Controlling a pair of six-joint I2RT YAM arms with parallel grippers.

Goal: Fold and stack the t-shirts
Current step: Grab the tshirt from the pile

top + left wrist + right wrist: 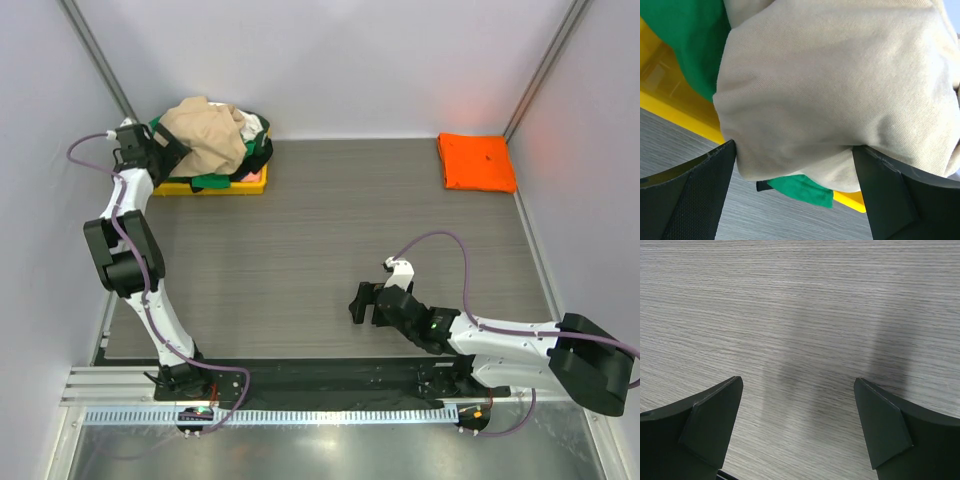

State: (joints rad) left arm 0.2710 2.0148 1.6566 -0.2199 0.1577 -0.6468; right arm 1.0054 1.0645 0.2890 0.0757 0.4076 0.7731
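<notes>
table (330,260): grey wood-grain top with pale walls on its left, far and right sides; both arm bases are bolted at its near edge.
left arm (125,250): reaches from the near-left base up to the far-left corner, wrist turned toward the heap of clothes.
right arm (500,340): lies low along the near edge, stretched leftward from the near-right base.
tan-beige t-shirt (205,135): crumpled on top of the heap in the far-left corner; in the left wrist view its cloth (830,90) bulges between the two fingers.
orange t-shirt (477,162): folded into a flat square in the far-right corner, well apart from the heap.
yellow tray (215,187): under the heap, its near rim showing (680,115).
green t-shirt (210,181): beneath the tan one, spilling over the tray's near rim (690,40).
white t-shirt (255,125): a small patch at the right of the heap.
black t-shirt (262,150): dark folds at the heap's right edge.
left gripper (165,150): released, fingers spread wide either side of the tan bulge (795,150), tips just at the cloth.
right gripper (360,302): released, fingers wide apart over bare table (797,385), near the middle, holding nothing.
</notes>
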